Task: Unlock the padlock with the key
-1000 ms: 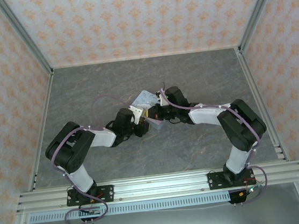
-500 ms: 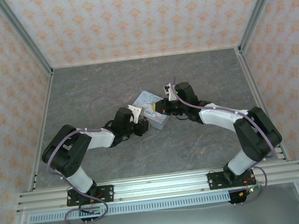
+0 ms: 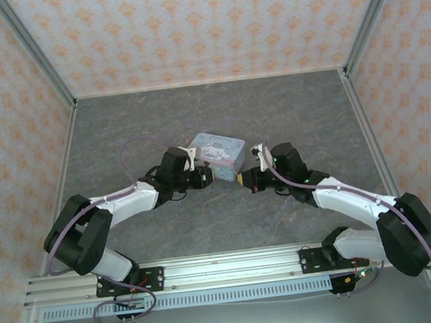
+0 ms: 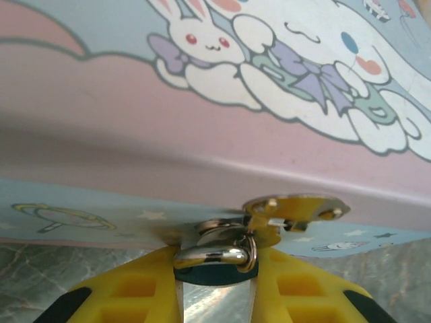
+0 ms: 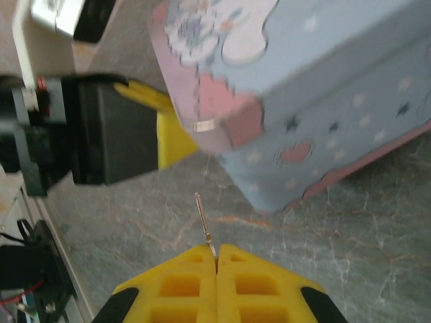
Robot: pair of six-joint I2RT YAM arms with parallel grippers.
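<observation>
change: tin [image 3: 216,150] now flat at table [image 3: 119,133] centre; right gripper [image 5: 217,259] backed off
left gripper [image 4: 215,286]: pinching padlock [image 4: 215,274]
key [image 5: 204,225]: pinched by right gripper, seemingly not inserted yet

The padlock [image 4: 214,264] body was mostly hidden between the yellow fingers [image 4: 135,293] of the left gripper [image 4: 215,286]. The key [image 5: 204,225] head was buried inside the right gripper [image 5: 216,259]. The tin [image 4: 202,101] was cut off by the frame edges.

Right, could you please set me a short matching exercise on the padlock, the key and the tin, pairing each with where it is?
1. padlock
2. key
3. tin

A. pinched in the right gripper, clear of the tin
B. lying on the table
C. hanging at the hasp, between the fingers of the left gripper

Pairs: 1-C; 2-A; 3-B
</observation>
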